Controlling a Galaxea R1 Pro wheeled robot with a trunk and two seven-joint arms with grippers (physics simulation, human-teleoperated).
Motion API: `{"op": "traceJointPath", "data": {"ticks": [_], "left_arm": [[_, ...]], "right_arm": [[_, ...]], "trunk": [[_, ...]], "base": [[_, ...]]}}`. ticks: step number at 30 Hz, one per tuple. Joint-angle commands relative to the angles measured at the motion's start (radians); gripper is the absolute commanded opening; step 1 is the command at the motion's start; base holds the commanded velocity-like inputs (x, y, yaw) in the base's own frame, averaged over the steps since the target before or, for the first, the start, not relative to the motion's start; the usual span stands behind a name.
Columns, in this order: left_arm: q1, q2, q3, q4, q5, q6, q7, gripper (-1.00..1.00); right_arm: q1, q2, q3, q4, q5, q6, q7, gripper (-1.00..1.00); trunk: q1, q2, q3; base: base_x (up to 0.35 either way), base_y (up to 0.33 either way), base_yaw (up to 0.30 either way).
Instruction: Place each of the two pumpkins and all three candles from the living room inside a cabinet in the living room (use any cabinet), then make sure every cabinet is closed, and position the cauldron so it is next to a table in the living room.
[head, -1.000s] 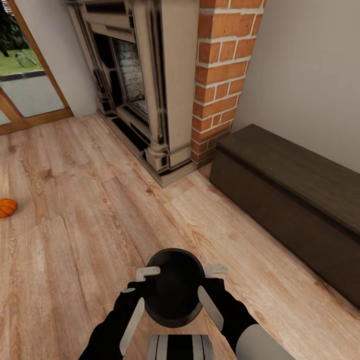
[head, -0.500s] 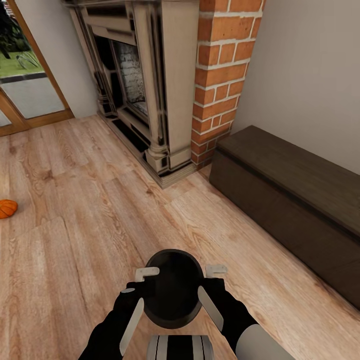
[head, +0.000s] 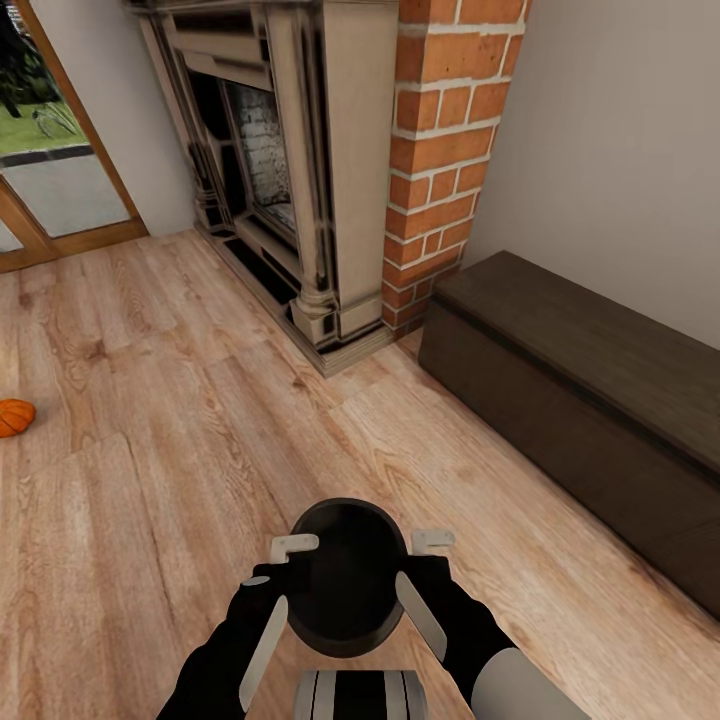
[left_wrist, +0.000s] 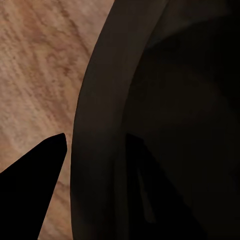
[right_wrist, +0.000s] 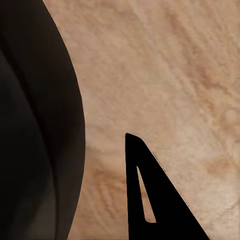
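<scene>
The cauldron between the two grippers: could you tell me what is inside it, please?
The cauldron looks empty from the head view: just dark inner wall. Its depths are too black to rule out something small. The wood floor lies beneath.

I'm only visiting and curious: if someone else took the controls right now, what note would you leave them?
Left tool: its fingers straddle the cauldron rim, one inside, one outside; looks gripped.
Right tool: beside the cauldron's other side; grip unclear.
Cauldron: held between both arms, low in front of the robot, over the wood floor.
One pumpkin lies on the floor, far left.
Cabinet: along the right wall, closed.
Done: cauldron picked up.
Left: set the cauldron by a table, stow pumpkins and candles, close every cabinet.
</scene>
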Motion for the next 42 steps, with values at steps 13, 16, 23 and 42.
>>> {"op": "traceJointPath", "data": {"ticks": [13,16,23,42], "left_arm": [[-0.001,0.000,-0.002,-0.002,0.007,0.003,0.012,-1.00],[-0.001,0.000,-0.002,-0.002,0.007,0.003,0.012,-1.00],[-0.001,0.000,-0.002,-0.002,0.007,0.003,0.012,-1.00],[-0.001,0.000,-0.001,-0.002,0.007,0.003,0.012,-1.00]], "right_arm": [[-0.001,0.000,0.003,-0.001,-0.003,0.009,0.120,-1.00],[-0.001,0.000,0.003,-0.001,-0.003,0.009,0.120,-1.00],[-0.001,0.000,0.003,-0.001,-0.003,0.009,0.121,-1.00],[0.000,0.000,0.003,-0.002,-0.001,0.006,0.124,-1.00]], "trunk": [[-0.001,0.000,0.003],[-0.001,0.000,0.007],[-0.002,0.000,0.011],[-0.016,0.018,0.071]], "base": [[0.000,0.000,0.000],[0.000,0.000,0.000],[0.000,0.000,0.000],[0.000,0.000,0.000]]}}
